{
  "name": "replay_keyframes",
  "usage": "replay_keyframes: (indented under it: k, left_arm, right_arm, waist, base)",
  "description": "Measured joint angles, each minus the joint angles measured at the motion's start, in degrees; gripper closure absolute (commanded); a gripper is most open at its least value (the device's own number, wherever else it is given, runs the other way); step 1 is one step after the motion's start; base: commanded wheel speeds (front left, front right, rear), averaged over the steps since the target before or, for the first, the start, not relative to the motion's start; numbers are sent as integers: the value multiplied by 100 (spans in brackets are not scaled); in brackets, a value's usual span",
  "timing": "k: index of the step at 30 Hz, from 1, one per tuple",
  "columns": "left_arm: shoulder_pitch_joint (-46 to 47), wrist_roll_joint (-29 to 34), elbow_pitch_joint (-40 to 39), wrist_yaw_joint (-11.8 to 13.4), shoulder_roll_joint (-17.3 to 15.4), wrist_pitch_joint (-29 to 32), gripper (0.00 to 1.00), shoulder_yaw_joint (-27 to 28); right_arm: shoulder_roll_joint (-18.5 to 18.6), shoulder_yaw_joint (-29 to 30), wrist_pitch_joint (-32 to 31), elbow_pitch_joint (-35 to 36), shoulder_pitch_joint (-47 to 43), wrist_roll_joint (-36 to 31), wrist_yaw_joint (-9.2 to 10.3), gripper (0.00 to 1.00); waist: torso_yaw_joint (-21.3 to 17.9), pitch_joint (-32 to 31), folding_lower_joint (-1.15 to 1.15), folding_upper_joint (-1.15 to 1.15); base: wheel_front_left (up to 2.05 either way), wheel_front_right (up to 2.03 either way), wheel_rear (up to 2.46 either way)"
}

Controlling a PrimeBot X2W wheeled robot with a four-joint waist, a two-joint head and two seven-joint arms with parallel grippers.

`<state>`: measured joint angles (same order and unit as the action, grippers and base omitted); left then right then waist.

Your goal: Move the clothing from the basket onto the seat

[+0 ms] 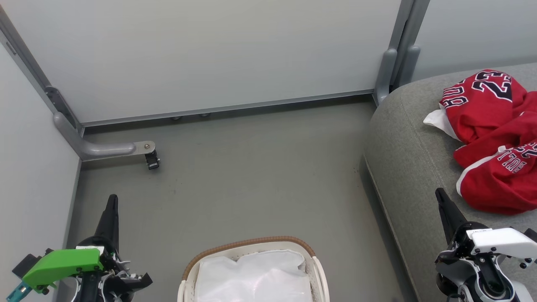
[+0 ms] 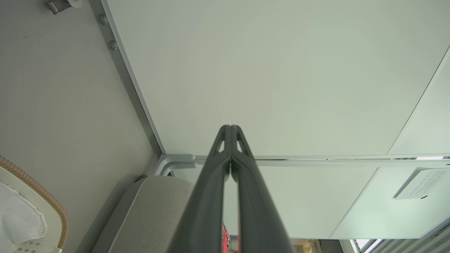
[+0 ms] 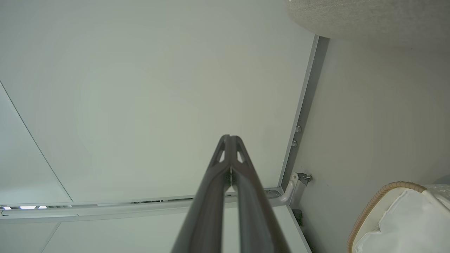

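my left gripper (image 1: 112,200) sits at 8 o'clock in the head view, fingers pressed together with nothing between them. my right gripper (image 1: 439,195), at 4 o'clock, is closed and empty too. the clothing (image 1: 495,138) lies heaped on the seat (image 1: 411,159) at 2 o'clock. the basket (image 1: 247,244) at 6 o'clock has its white liner (image 1: 256,277) inside.
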<state>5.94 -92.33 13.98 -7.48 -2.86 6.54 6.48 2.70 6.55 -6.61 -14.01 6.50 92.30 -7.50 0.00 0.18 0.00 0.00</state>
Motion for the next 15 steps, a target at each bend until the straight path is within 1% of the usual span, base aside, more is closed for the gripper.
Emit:
replay_keyframes:
  k: [15]
  left_arm:
    - [0,0,0,0,0,0,100,0]
  right_arm:
    - [0,0,0,0,0,0,0,100]
  waist:
    - [0,0,0,0]
  base:
    - [0,0,0]
